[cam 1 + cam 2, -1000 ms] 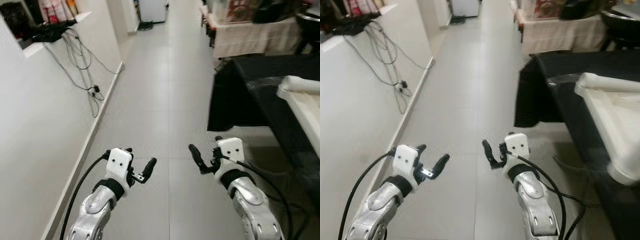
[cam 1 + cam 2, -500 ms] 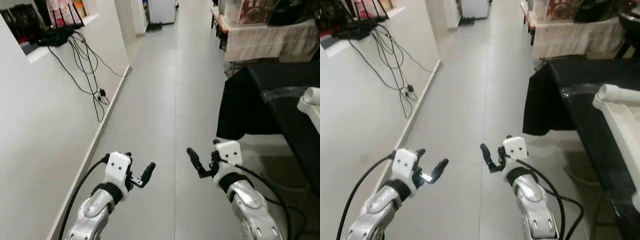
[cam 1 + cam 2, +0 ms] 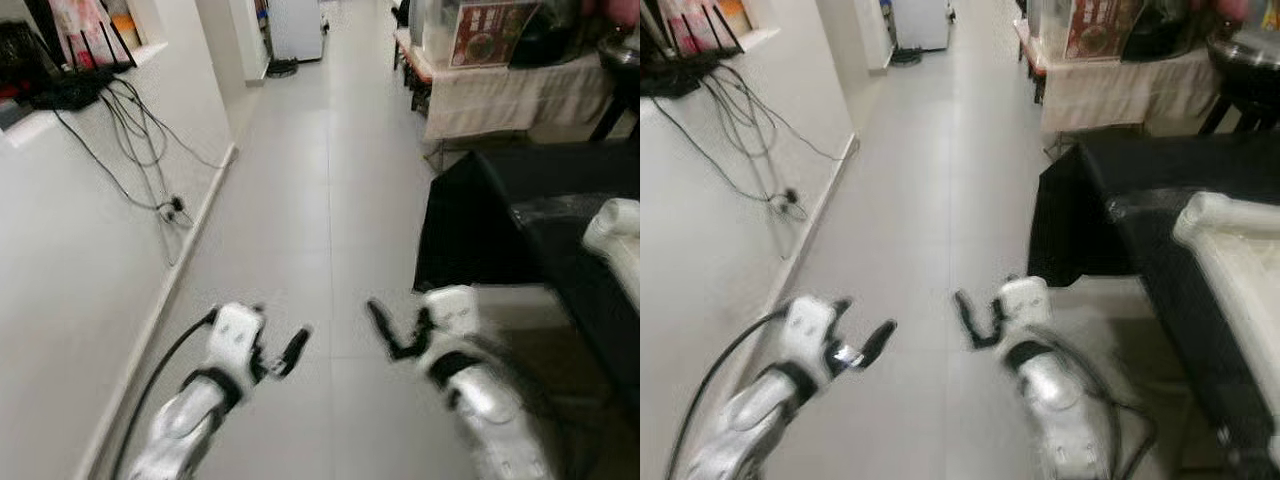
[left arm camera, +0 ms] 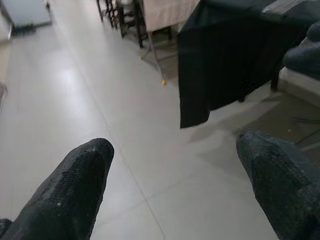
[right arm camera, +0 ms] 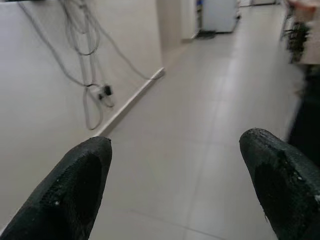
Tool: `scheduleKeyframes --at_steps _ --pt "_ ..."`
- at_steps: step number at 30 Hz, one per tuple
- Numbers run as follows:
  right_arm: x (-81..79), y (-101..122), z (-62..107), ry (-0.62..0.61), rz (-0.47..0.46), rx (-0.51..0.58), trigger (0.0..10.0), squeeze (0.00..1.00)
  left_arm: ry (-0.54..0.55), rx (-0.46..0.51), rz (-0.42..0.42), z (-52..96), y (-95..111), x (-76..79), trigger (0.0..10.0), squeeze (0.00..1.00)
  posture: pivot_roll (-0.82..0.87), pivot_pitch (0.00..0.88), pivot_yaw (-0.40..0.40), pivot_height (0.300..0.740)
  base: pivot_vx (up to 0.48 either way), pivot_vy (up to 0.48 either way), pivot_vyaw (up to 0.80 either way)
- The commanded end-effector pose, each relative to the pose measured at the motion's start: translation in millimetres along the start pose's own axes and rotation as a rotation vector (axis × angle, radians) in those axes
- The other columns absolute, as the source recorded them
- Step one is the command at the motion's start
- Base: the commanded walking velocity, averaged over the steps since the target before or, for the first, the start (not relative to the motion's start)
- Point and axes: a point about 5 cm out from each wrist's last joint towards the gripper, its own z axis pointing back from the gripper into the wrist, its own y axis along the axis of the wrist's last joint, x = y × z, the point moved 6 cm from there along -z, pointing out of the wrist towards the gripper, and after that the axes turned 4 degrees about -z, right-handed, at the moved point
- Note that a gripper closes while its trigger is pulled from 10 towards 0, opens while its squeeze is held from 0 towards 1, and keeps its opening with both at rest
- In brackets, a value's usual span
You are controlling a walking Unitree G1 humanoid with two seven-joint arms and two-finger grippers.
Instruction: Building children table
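Observation:
A white moulded table part [image 3: 1234, 268] lies on a black-draped table [image 3: 1110, 190] at my right. Both arms are held out low over the grey tiled floor [image 3: 320, 200], and the head views are blurred. My left gripper [image 3: 278, 337] is open, and in the left wrist view its fingers [image 4: 75, 190] stand wide apart with only floor between them. My right gripper [image 3: 400, 327] is open too, empty in the right wrist view, its fingertips [image 5: 82, 175] far apart. Neither gripper touches anything.
A white wall [image 3: 70, 260] runs along my left, with dangling cables [image 3: 140, 140] and a cluttered ledge [image 3: 60, 75]. Farther on the right stands a table under a beige cloth [image 3: 500, 95]. A white appliance [image 3: 295, 25] stands at the corridor's end.
The whole picture has shifted and gone blurred, so the camera has moved along the corridor. Both arms keep the same pose with their grippers open.

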Motion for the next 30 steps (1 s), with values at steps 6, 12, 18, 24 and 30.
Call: scheduleKeyframes --at_steps 6,12,18,24,30 --pt "-1.1 -3.1 1.4 0.007 -0.005 -0.005 10.0 0.00 0.004 -0.024 0.002 2.8 -6.4 -2.5 10.0 0.00 -0.09 0.093 0.067 0.740 0.000 0.000 0.00" --pt "-1.2 -3.0 1.7 0.009 -0.009 -0.004 10.0 0.00 0.002 -0.023 0.004 3.4 -6.1 -2.3 10.0 0.00 -0.09 0.095 0.067 0.740 0.046 0.000 0.00" --pt "-1.6 -2.9 1.4 0.011 -0.012 -0.005 10.0 0.00 0.003 -0.022 0.002 3.6 -5.7 -2.8 10.0 0.00 -0.09 0.097 0.067 0.740 0.279 0.000 0.00" --pt "-1.6 -2.7 1.2 0.011 -0.015 -0.005 10.0 0.00 0.002 -0.021 0.001 3.6 -5.2 -3.0 10.0 0.00 -0.09 0.099 0.067 0.740 0.323 0.000 0.00" --pt "-1.7 -2.4 0.6 0.011 -0.018 -0.004 10.0 0.00 0.001 -0.020 0.002 3.2 -4.9 -3.5 10.0 0.00 -0.08 0.101 0.071 0.740 0.328 0.000 0.00"
